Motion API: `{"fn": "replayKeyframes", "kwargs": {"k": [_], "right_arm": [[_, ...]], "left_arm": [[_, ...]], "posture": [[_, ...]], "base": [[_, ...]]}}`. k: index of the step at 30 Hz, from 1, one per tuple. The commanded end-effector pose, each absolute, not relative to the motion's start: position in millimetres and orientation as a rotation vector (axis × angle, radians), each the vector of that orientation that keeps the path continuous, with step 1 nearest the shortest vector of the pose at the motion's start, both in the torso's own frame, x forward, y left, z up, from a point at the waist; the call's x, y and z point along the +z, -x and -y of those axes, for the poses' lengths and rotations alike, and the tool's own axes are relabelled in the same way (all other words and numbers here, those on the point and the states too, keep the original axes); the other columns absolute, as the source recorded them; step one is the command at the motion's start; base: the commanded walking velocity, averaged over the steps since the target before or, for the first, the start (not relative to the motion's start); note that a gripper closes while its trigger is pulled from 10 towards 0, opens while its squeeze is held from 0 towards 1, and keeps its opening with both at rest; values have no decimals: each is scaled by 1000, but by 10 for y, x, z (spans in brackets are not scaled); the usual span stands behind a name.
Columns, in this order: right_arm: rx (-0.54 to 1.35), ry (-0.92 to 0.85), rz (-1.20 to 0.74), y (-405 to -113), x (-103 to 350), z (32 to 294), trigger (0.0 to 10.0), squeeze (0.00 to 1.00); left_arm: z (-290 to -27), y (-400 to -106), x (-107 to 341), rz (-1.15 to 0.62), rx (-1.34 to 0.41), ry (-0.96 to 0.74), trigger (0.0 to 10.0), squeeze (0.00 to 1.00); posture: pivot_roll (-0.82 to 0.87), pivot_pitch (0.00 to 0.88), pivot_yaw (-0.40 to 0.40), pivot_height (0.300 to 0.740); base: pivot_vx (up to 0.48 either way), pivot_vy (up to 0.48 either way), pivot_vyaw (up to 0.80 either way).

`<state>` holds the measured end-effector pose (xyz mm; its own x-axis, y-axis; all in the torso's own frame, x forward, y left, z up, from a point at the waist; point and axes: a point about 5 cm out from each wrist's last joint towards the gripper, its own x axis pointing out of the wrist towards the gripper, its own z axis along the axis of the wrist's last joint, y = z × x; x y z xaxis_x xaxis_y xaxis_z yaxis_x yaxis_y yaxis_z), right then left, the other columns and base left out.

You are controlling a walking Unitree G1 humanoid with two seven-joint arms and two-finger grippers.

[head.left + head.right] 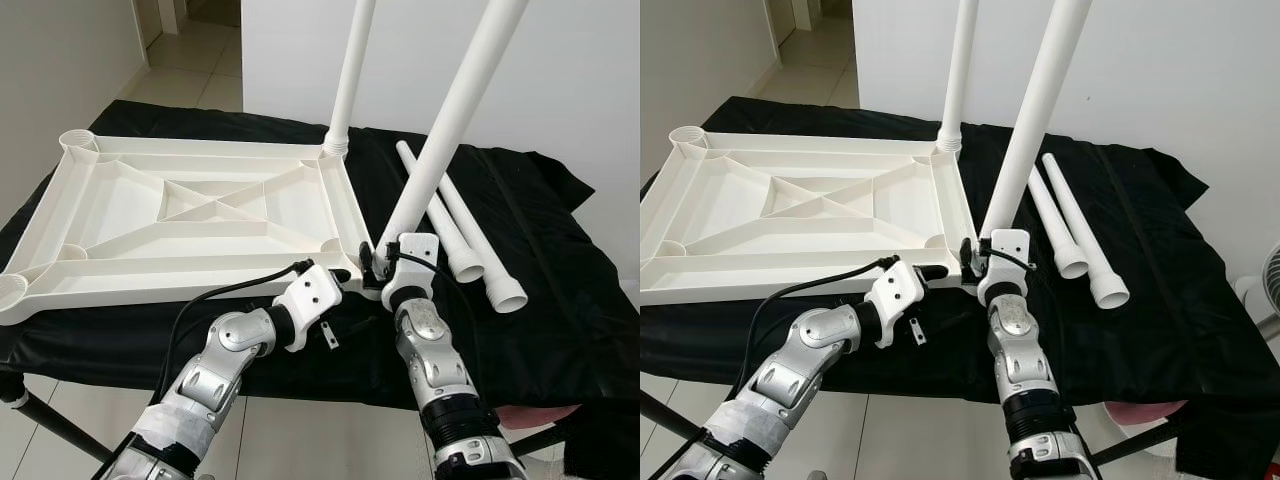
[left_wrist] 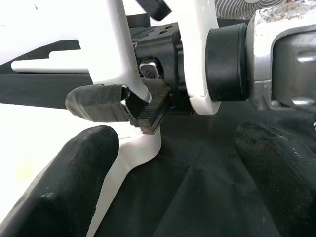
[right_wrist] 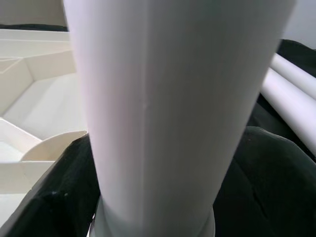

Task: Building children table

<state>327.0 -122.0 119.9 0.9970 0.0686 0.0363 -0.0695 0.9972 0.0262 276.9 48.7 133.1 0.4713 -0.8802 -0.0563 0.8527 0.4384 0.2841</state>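
Note:
The white table top [image 1: 180,268] lies upside down on a black cloth. One white leg [image 1: 350,70] stands upright in its far right corner socket. A second leg [image 1: 455,110] leans over the near right corner, its lower end at the socket, and my right gripper [image 1: 378,262] is shut on it just above the base. In the right wrist view this leg [image 3: 168,98] stands between the dark fingers [image 3: 54,197]. My left gripper [image 1: 335,275] is open beside the same corner, its fingers [image 2: 84,163] spread apart, one against the white rim.
Two loose white legs [image 1: 452,225] [image 1: 482,245] lie side by side on the black cloth [image 1: 560,290] to the right. The cloth-covered table ends just before my arms. A white wall is behind and tiled floor to the left.

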Motion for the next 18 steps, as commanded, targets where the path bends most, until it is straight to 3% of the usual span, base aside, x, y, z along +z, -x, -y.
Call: {"fn": "replayKeyframes", "kwargs": {"k": [1, 2, 18], "right_arm": [[64, -26, 27, -3275, 1171, 1287, 10000, 247], [106, -27, 23, -3287, 1169, 1287, 10000, 0], [597, 121, 28, -3473, 1256, 1267, 10000, 0]], "left_arm": [[-469, -2778, 1306, 103, -1053, -295, 10000, 0], [-470, -2781, 1307, 104, -1053, -300, 10000, 0], [-459, -2774, 1301, 101, -1068, -306, 10000, 0]], "posture": [[56, 0, -109, 740], [57, 0, -110, 740], [58, 0, -99, 740]], "base": [[0, 0, 0], [0, 0, 0], [0, 0, 0]]}}
